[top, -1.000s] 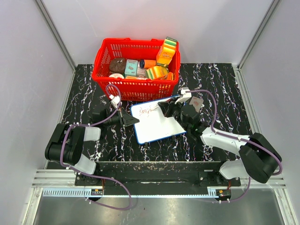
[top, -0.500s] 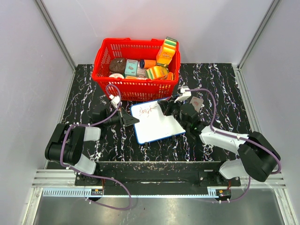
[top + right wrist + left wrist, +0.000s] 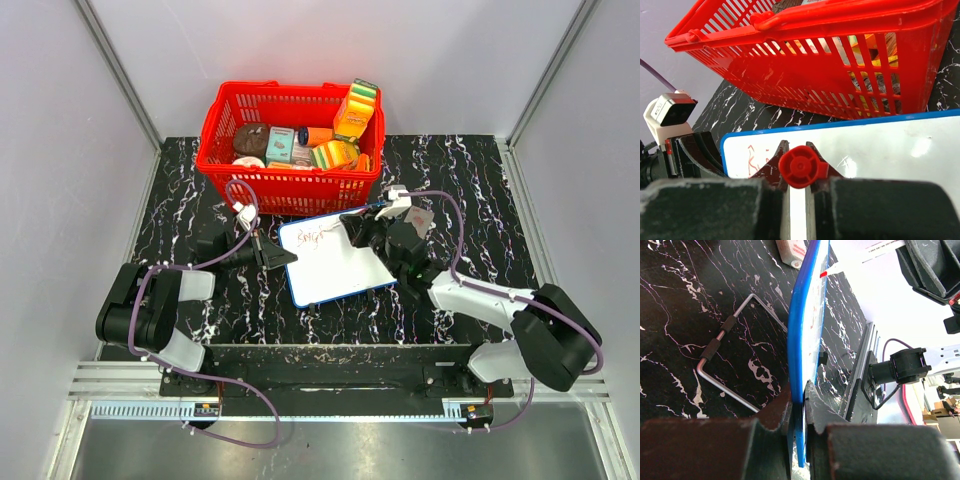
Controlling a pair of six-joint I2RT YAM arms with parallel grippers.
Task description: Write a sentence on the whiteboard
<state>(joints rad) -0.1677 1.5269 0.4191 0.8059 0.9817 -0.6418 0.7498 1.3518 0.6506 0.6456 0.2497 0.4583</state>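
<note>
The whiteboard (image 3: pixel 338 262), white with a thin blue frame, is held up above the black marble table in front of the red basket. My left gripper (image 3: pixel 277 256) is shut on the board's left edge; in the left wrist view the blue edge (image 3: pixel 807 330) runs between the closed jaws of this gripper (image 3: pixel 801 396). My right gripper (image 3: pixel 352 230) is over the board's far part, shut on a red-capped marker (image 3: pixel 802 167). The marker's red tip (image 3: pixel 823 274) is at the board surface. Red lettering (image 3: pixel 312 238) sits near the board's top left corner and also shows in the right wrist view (image 3: pixel 752 155).
The red plastic basket (image 3: pixel 243 183), full of packaged goods, stands just behind the board; its wall (image 3: pixel 840 75) is close ahead of my right gripper. A bent metal wire stand (image 3: pixel 727 347) stands on the table under the board. Grey walls enclose the table.
My right gripper with the marker shifted slightly left, then back right over the board's upper part. The left gripper and the board have not moved.
</note>
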